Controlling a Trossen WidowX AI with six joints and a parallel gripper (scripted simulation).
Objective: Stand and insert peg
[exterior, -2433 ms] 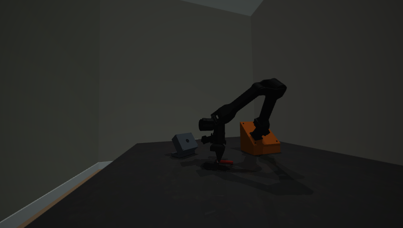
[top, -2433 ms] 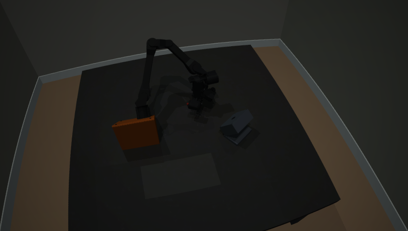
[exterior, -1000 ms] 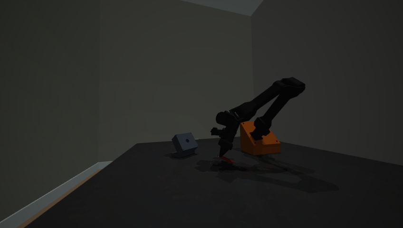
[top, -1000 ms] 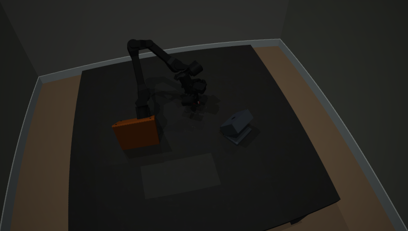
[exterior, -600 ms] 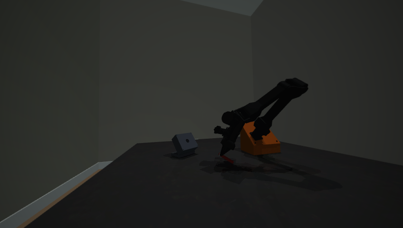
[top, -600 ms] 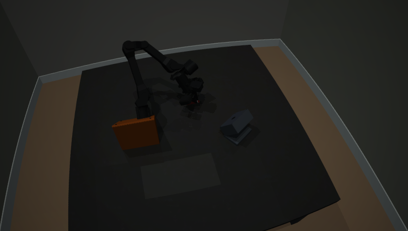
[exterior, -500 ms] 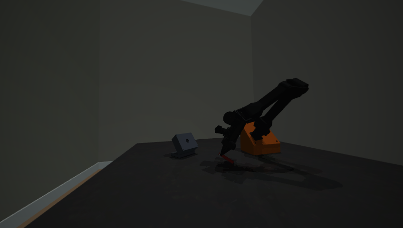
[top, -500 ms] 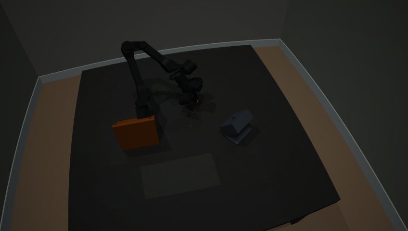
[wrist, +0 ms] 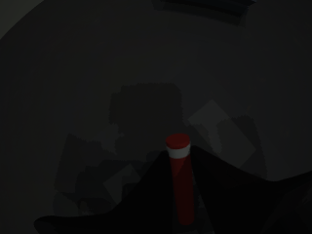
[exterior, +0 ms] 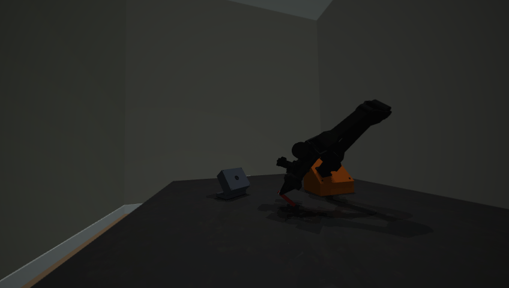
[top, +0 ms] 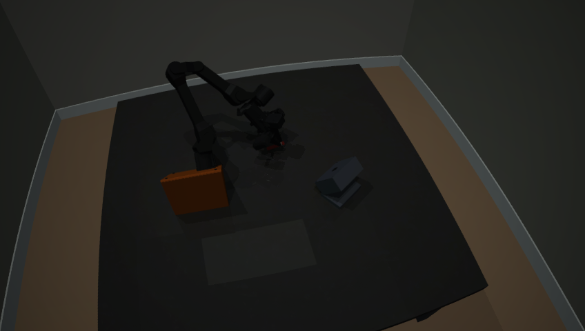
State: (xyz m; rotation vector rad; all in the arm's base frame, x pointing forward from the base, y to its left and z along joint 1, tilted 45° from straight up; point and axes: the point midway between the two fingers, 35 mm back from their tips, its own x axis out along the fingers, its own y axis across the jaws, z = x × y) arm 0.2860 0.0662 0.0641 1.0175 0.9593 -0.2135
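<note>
The red peg (top: 272, 146) (exterior: 287, 200) (wrist: 183, 187) is held tilted, its white-banded end up and its plain end low near the table. My gripper (top: 281, 143) (exterior: 280, 193) (wrist: 178, 154) is shut on the peg close to the white band. In the wrist view the band and red cap show just beyond the fingertips, and the plain end points back toward the bottom edge. Whether the plain end touches the table I cannot tell. The grey sloped panel (top: 345, 174) (exterior: 231, 182) stands apart from the gripper, and its hole (top: 334, 168) (exterior: 236, 177) is empty.
The orange block (top: 196, 192) (exterior: 330, 189) stands at the arm's base. A lighter rectangle (top: 258, 252) shows on the dark table (top: 369, 262) (exterior: 178, 242). The arm's shadows fall around the peg. The views are dim.
</note>
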